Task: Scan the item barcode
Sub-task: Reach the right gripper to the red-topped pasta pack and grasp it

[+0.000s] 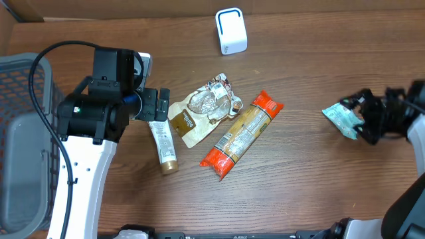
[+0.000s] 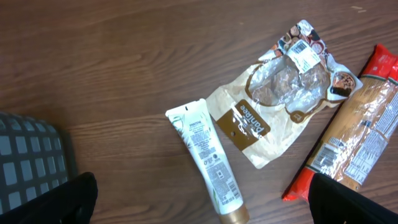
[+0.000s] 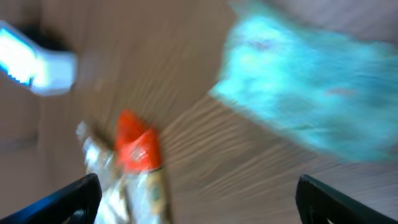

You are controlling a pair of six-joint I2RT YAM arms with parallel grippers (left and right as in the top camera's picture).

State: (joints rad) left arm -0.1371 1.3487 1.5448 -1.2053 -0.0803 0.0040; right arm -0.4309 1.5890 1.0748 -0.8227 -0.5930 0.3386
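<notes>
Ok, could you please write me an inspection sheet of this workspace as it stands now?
Surface: brown wooden table; no spill seen.
Job's things: white scanner at the far edge; tube, brown snack bag and orange pasta pack in the middle; teal packet on the right.
Clutter: nothing seen.
Grippers: left end effector open, above the tube's upper end; right end effector open, next to the teal packet, contact cannot be told.
Cables: one black cable, looping above the grey basket.
Surroundings: the basket at the left edge; cardboard at the far left corner.
</notes>
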